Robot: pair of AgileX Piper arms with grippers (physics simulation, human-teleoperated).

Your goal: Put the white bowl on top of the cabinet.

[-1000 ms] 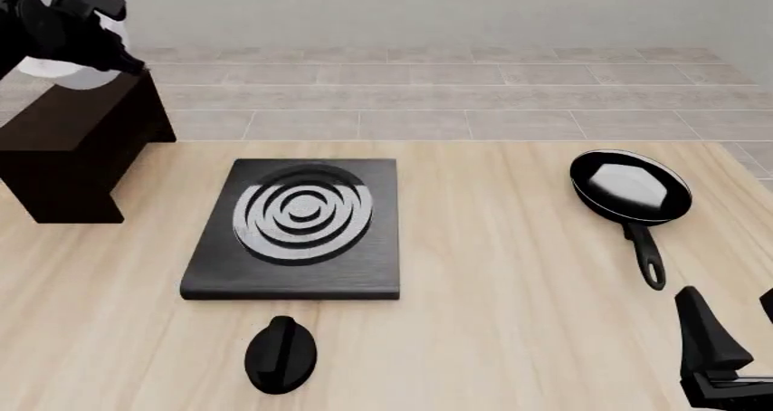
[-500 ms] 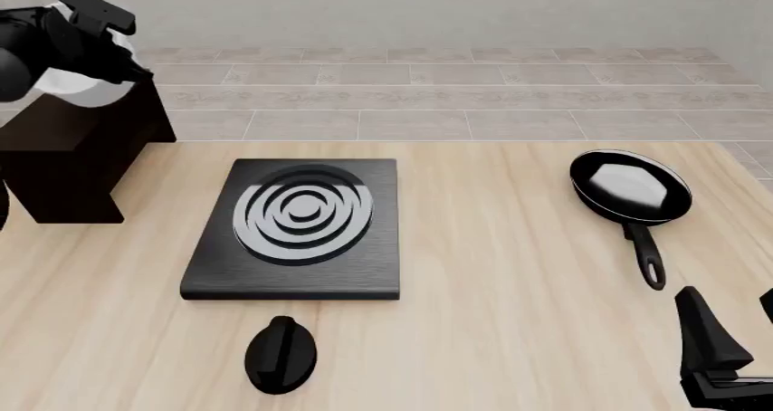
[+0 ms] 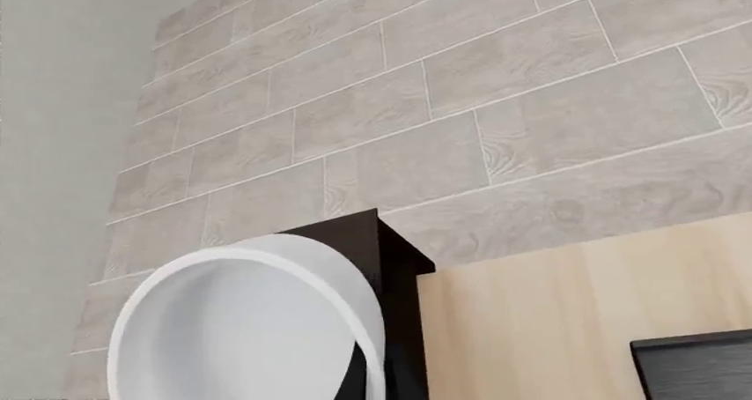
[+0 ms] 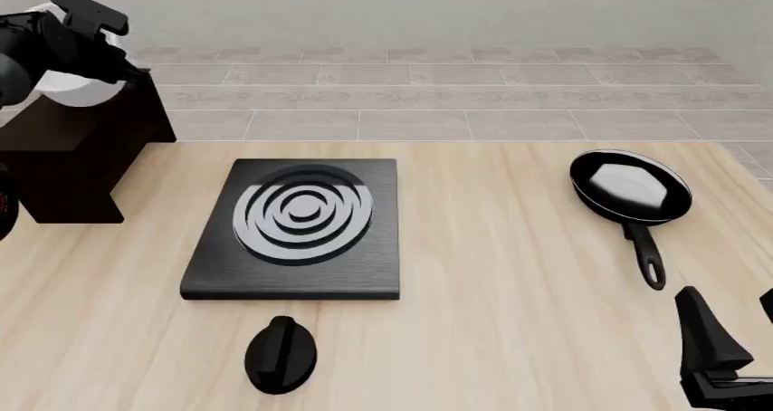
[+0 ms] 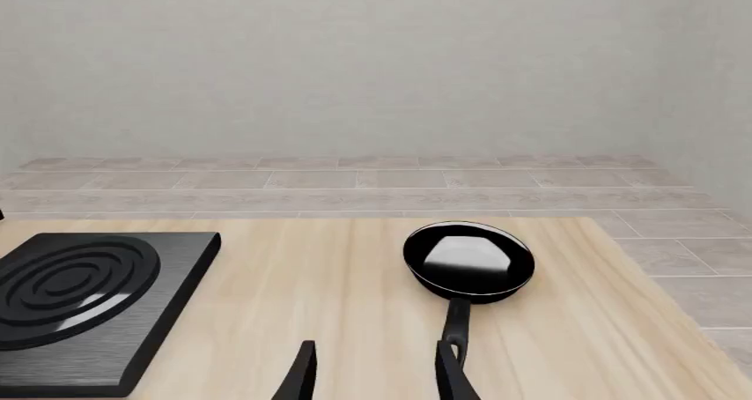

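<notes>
Bowl point(image 4: 58, 87) at the cabinet point(image 4: 75, 153) top, probably resting; left claw point(image 4: 87, 33) state we cannot tell. Release and retreat remain.

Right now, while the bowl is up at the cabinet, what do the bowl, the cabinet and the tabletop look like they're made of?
The white bowl looks like glazed ceramic or glossy plastic: smooth, uniformly white, with soft shading.
The cabinet looks like very dark stained wood with a matte finish, though no grain is visible.
The table looks like light wood or laminate, with visible plank seams and grain.
</notes>
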